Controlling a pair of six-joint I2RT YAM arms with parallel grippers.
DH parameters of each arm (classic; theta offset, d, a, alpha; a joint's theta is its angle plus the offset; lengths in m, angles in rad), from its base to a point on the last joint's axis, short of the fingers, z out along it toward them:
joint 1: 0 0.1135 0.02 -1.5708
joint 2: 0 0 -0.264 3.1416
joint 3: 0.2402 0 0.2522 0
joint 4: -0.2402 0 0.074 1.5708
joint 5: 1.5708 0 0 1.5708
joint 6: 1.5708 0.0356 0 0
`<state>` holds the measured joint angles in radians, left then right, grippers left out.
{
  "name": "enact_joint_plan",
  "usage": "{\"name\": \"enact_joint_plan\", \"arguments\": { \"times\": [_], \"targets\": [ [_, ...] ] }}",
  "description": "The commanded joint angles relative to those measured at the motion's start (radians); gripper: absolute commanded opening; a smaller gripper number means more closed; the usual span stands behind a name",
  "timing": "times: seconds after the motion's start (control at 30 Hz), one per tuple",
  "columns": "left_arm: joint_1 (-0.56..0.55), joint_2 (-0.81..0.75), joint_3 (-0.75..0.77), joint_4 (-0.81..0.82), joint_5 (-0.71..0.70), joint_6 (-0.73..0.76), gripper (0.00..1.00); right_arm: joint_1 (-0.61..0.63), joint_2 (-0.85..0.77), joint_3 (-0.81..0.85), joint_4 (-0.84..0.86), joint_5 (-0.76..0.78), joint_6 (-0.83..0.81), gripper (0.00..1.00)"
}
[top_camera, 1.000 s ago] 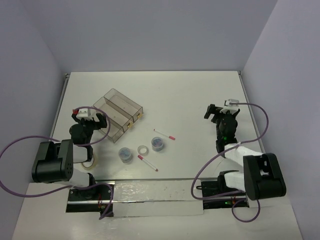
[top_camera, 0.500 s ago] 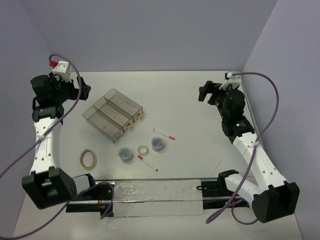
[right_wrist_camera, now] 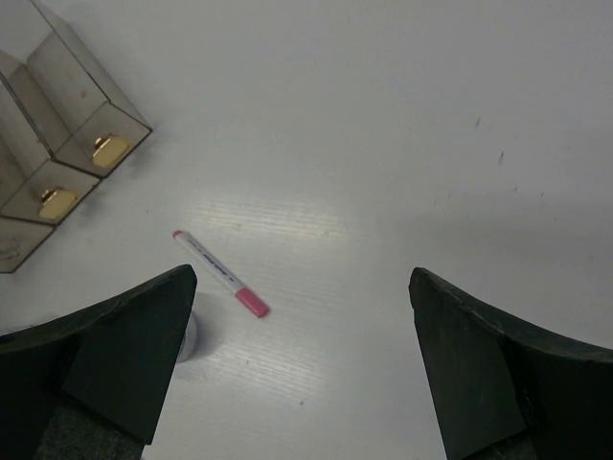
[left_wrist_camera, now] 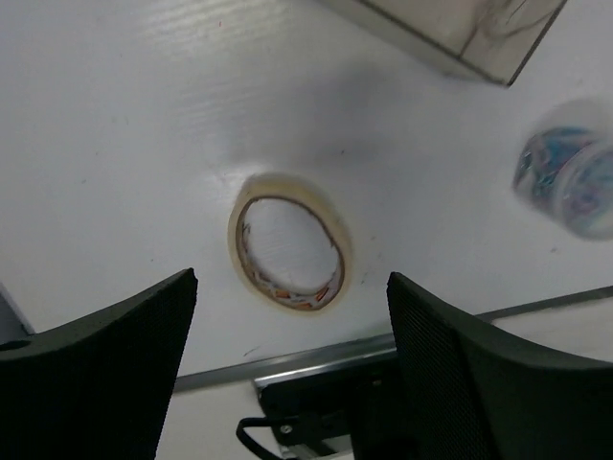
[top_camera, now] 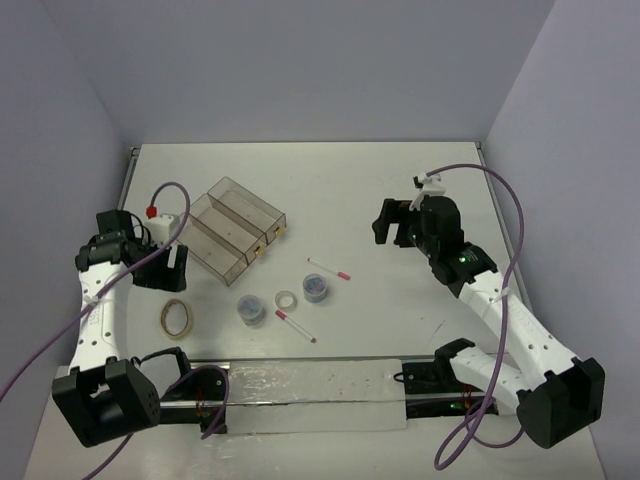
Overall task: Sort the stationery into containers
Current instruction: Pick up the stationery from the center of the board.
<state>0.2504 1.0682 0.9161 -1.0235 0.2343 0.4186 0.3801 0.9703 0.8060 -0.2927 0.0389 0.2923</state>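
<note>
Three joined clear brownish bins [top_camera: 235,225] lie left of centre, tan tabs facing the middle. A tan tape ring [top_camera: 177,317] lies near the front left. A whitish tape ring [top_camera: 287,299], two clear tubs [top_camera: 251,308] [top_camera: 316,289] and two red-capped white pens [top_camera: 329,268] [top_camera: 296,326] lie in the middle. My left gripper [top_camera: 163,268] is open and empty above the tan ring [left_wrist_camera: 341,240], which shows between its fingers [left_wrist_camera: 290,280]. My right gripper [top_camera: 390,222] is open and empty, right of the pen [right_wrist_camera: 218,273], above bare table [right_wrist_camera: 302,278].
A metal strip [top_camera: 300,380] runs along the near edge between the arm bases. Purple cables loop beside both arms. In the left wrist view a tub [left_wrist_camera: 573,172] lies at right and a bin corner [left_wrist_camera: 460,29] at top. Walls close the table's sides.
My left gripper has come nearer from the far left to above the tan tape ring. My right gripper has moved left and nearer, towards the pen.
</note>
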Motion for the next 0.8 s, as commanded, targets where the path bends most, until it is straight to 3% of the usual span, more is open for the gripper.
{"name": "enact_joint_plan", "arguments": {
  "times": [0.0,0.13,0.2,0.53,0.77],
  "targets": [
    [-0.003,0.009,-0.048,0.017,-0.165,0.103,0.85,0.010,-0.009,-0.027,0.019,-0.033,0.001,1.00],
    [-0.002,0.054,-0.144,0.108,-0.230,0.097,0.83,0.010,0.006,-0.041,0.036,-0.016,-0.020,1.00],
    [-0.003,0.076,-0.178,0.214,-0.332,0.078,0.83,0.010,0.016,-0.039,0.038,-0.027,-0.025,1.00],
    [-0.027,0.238,-0.182,0.386,-0.290,0.008,0.79,0.008,0.019,-0.039,0.025,-0.041,-0.019,1.00],
    [-0.034,0.203,-0.239,0.392,-0.235,0.059,0.77,0.010,0.004,-0.034,0.003,-0.010,-0.029,1.00]
  ]
}}
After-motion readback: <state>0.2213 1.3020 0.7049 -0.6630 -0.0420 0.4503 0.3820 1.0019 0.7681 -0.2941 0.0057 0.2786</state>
